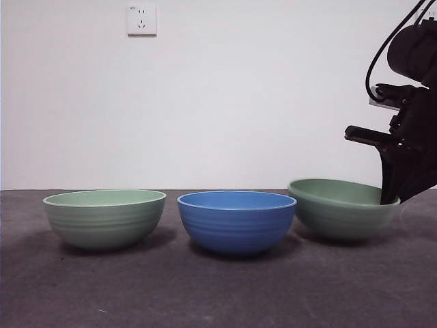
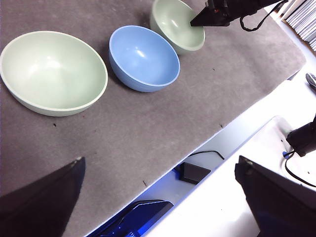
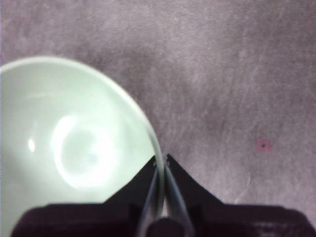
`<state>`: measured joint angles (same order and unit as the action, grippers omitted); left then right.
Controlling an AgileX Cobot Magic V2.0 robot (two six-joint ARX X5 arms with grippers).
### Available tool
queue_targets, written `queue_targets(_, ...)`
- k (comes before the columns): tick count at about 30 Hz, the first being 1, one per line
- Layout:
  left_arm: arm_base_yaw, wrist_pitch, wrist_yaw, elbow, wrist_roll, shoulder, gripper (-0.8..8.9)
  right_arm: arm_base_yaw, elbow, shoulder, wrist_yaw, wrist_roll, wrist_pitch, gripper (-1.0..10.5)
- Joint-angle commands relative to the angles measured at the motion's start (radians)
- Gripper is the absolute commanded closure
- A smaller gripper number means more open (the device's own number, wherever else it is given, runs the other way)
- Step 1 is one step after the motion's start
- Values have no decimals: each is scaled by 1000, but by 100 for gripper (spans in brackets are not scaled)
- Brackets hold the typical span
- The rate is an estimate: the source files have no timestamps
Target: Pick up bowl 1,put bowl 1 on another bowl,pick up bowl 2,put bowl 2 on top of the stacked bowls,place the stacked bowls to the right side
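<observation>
Nothing stacked yet: right tool (image 3: pixel 162 165) pinches rim of tilted green bowl 1 (image 1: pixel 340 207) beside blue bowl (image 1: pixel 236 221); left tool (image 2: pixel 158 197) wide, waiting.

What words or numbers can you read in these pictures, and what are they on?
None can be read.
The wall socket in the front view has a tiny mark at its top corner, too small to read.
The left green bowl, the blue bowl and the right green bowl, which the right gripper pinches at the rim, carry no writing.
The grey table mat carries none either.
</observation>
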<state>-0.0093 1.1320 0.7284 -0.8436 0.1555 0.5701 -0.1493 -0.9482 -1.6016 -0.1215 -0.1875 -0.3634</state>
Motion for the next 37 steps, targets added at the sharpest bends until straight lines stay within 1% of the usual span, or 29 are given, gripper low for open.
queue_targets(1,-3,-2,6,-2,-1,-1,224,0,-2,0,1,-5,16,959)
queue_targets(5,-3,-2,5,-2,-1,-1,224,-1,-5,24,0,-5,19,959)
queue_targets(10,-3,-9,5,-2,-1,-1,224,-8,-7,105,-11,-5,19,959)
queue_targets(15,-3,-10,3,-2,-1,-1,224,-66,-7,193,-11,2,11,959)
queue_targets(19,-3,-10,1,-2,-1,-1,224,-144,-7,227,-11,2,10,959)
queue_targets(23,-3,-10,-16,-2,-1,-1,224,-233,-7,221,-6,2,11,959)
queue_targets(28,-3,-9,-25,-2,-1,-1,224,-305,-7,195,5,2,36,959)
queue_targets(32,-3,-10,-24,-2,-1,-1,224,-332,-7,164,44,2,50,959)
queue_targets(37,-5,-10,-25,-2,-1,-1,224,-339,-14,110,46,2,66,959)
